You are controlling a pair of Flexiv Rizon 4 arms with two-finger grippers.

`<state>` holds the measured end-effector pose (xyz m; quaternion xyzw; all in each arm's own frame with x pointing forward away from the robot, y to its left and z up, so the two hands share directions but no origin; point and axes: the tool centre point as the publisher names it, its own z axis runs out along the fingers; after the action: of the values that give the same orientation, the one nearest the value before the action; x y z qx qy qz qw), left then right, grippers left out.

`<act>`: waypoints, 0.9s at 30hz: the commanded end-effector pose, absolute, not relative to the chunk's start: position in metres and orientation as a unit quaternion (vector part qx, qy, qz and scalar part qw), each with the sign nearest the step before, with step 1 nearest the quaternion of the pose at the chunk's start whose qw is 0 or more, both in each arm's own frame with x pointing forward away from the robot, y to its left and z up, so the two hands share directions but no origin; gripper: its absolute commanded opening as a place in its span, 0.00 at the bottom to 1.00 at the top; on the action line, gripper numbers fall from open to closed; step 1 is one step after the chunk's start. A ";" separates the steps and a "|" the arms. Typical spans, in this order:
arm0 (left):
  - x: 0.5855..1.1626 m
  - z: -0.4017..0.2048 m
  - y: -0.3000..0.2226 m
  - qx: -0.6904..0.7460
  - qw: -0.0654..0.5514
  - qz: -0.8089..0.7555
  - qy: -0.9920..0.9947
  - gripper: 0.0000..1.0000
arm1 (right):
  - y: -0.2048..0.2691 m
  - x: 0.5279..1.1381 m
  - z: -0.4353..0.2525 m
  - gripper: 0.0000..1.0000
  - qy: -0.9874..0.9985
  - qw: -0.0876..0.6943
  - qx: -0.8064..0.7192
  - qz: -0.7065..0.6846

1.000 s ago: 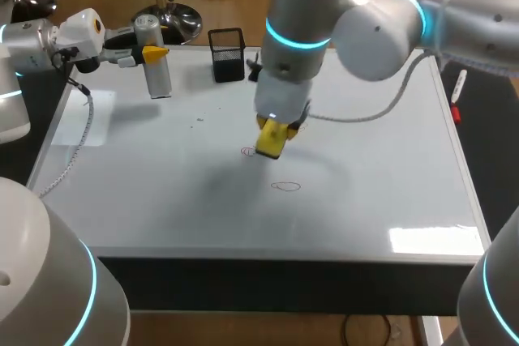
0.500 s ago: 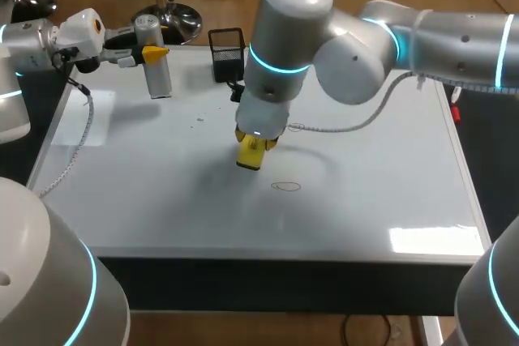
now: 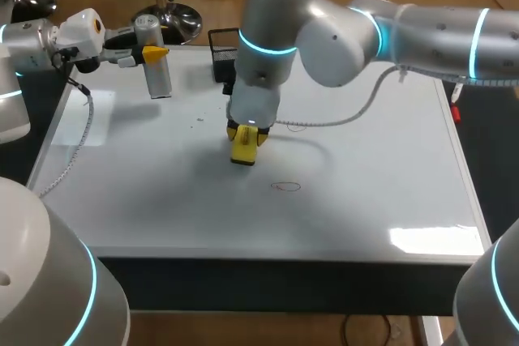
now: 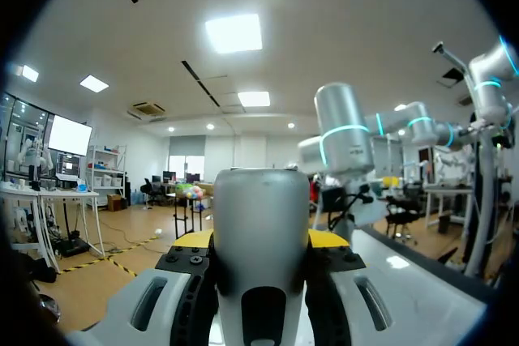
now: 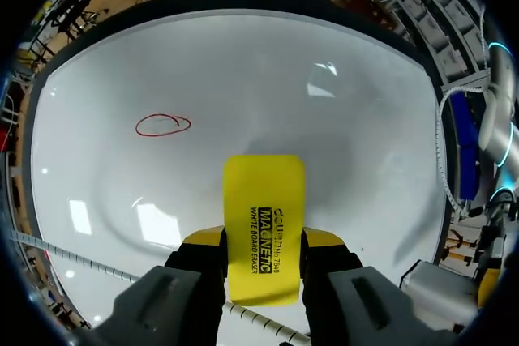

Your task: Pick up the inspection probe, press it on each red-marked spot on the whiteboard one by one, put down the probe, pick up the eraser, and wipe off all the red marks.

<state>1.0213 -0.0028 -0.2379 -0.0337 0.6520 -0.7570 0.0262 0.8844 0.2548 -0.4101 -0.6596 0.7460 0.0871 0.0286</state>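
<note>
My right gripper [image 3: 244, 145] stands over the middle of the whiteboard [image 3: 373, 160], shut on a yellow eraser [image 3: 243, 152] that points down at the board. In the right wrist view the eraser [image 5: 263, 200] sits between the fingers of the right gripper [image 5: 263, 242], and one red oval mark [image 5: 163, 125] lies ahead of it and to one side. In the head view that red mark [image 3: 285, 186] is to the near right of the eraser. At the far left corner my left gripper [image 3: 150, 53] is shut on the grey cylindrical probe [image 3: 155, 66], which stands upright. The probe [image 4: 260, 216] fills the left gripper [image 4: 259, 242].
A black mesh pen holder [image 3: 226, 53] stands at the board's far edge, just behind my right arm. A marker [image 3: 457, 91] lies off the right edge. A white cable [image 3: 71, 155] trails down the left side. My right arm's cable [image 3: 357, 111] hangs over the board.
My right arm has moved the eraser to the left and down toward the board. The small red mark that lay beside the eraser no longer shows. The left arm has kept still.
</note>
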 end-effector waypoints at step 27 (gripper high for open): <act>1.020 -0.236 -0.004 -0.035 0.028 -0.756 0.653 0.00 | 0.267 0.878 -0.439 0.00 0.766 -0.023 -0.639 0.068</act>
<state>1.0213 -0.0028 -0.2378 -0.0337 0.6520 -0.7570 0.0262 0.8795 0.2714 -0.4321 -0.6388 0.7660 0.0679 -0.0252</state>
